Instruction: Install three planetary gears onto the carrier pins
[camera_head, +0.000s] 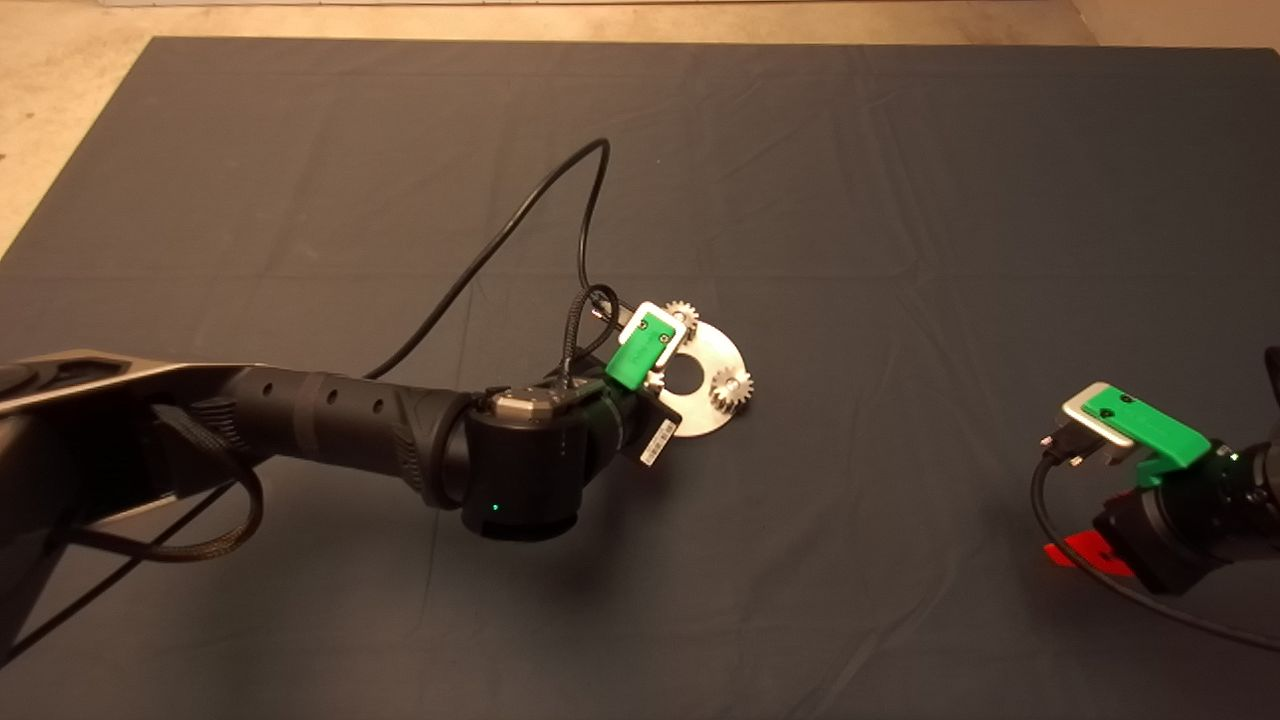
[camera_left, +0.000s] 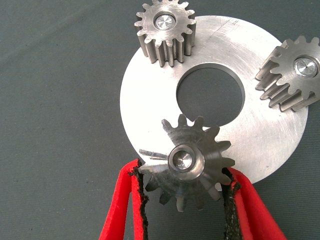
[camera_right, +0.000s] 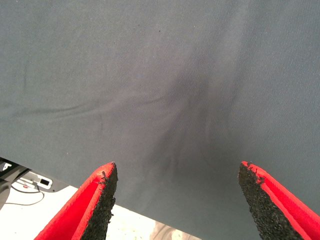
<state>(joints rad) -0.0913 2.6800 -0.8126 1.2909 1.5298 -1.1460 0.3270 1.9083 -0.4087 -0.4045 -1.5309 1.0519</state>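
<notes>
The round silver disc (camera_left: 150, 100) with a central hole lies on the mat. In the left wrist view, one planetary gear (camera_left: 165, 27) sits on its carrier pin (camera_left: 164, 21) and a second gear (camera_left: 292, 75) sits on another pin (camera_left: 305, 67). My left gripper (camera_left: 184, 171) is shut on a third gear (camera_left: 192, 145), both pads touching its teeth. A pin top (camera_left: 181, 161) shows in its bore. In the head view the left gripper (camera_head: 645, 365) covers the disc's (camera_head: 715, 355) near side and hides that gear. My right gripper (camera_right: 177, 172) is open over bare mat, parked at the lower right (camera_head: 1085, 553).
A black cable (camera_head: 500, 240) loops from the left wrist back to the left arm, left of the disc. The mat's edge and pale floor (camera_right: 30, 200) with cables show in the right wrist view.
</notes>
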